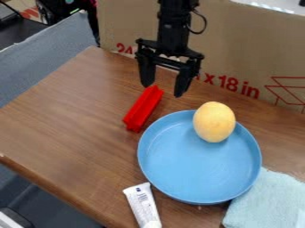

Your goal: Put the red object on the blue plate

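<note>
Red bar [143,106] lying flat on the bench [71,116], just left of the blue plate [179,169]. End effector [168,82] open and empty, above the bar's far end. Bar likely light, rigid, smooth; best pinched mid-length across its narrow width.

Even, soft indoor light, fairly bright. Faint shadows under the plate [179,174] and bar [143,106]. Low-res pic, slightly blurry throughout; no strong glare.
</note>
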Robot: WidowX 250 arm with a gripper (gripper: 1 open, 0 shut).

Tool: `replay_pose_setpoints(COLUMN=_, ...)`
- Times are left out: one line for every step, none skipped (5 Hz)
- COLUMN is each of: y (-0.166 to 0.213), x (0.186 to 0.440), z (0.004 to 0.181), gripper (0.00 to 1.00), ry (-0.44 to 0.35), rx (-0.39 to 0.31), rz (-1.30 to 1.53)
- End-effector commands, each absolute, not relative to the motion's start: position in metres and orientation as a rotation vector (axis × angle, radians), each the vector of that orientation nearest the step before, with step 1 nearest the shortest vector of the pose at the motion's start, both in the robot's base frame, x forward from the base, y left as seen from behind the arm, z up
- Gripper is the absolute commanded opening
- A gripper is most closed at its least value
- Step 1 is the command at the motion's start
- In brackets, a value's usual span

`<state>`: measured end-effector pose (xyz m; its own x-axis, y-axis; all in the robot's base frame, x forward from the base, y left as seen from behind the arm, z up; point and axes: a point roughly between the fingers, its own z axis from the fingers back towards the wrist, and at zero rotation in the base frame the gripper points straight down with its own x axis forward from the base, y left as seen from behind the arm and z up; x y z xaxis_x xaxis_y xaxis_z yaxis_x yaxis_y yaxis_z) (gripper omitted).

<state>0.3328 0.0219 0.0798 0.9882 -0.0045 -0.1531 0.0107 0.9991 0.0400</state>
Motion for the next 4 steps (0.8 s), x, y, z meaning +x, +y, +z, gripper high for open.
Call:
replay_pose_setpoints(y=0.032, x=0.342, z=0.105, gripper=1.00, ry=0.111, rx=0.055, rz=-0.008)
replay_pose_setpoints(y=0.038, x=0.345, z=0.094, gripper=1.00, ry=0.118, rx=0.059, rz=-0.010)
replay_pose_setpoints(y=0.041, x=0.350, z=0.077, gripper=1.00, ry=0.121, rx=0.041, rz=-0.026)
replay_pose_setpoints(y=0.037, x=0.352, z=0.063, gripper=1.00, ry=0.125, rx=0.048, rz=-0.017)
